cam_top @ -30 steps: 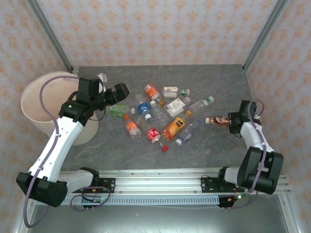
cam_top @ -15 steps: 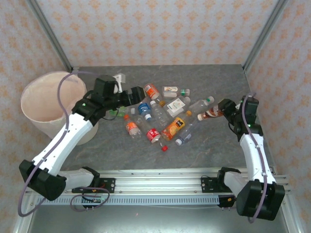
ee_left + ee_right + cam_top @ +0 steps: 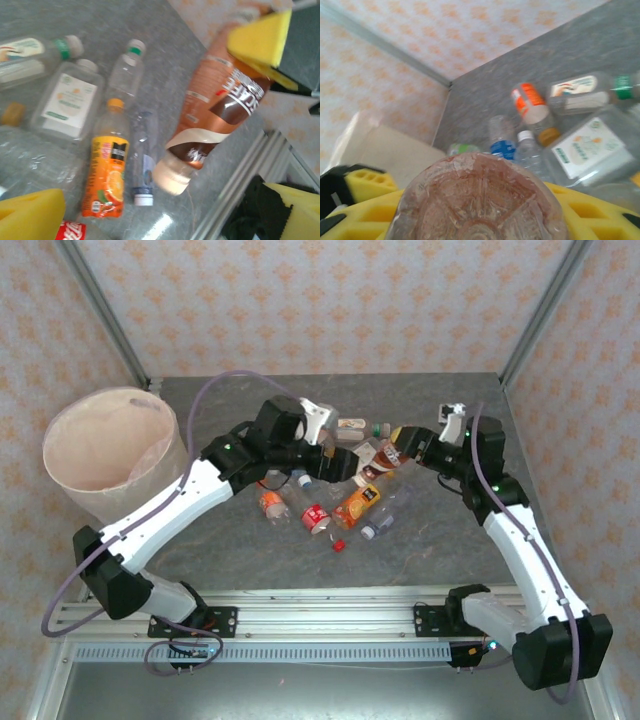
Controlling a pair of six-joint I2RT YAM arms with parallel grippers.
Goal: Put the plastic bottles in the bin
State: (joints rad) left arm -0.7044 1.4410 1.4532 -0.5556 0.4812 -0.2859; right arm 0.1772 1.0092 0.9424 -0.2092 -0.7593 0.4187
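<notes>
Now brown bottle has swung over heap.

Left end effector spread wide; right end effector clamped.

Bin: pale pink-beige, translucent, upright, open, at table's left, well apart from the pile.
Plastic bottles: clear, lying on their sides mid-table, close together; among them an orange-labelled bottle.
Brown-labelled bottle: cream cap, raised above the pile, tilted, clamped in right gripper.
</notes>
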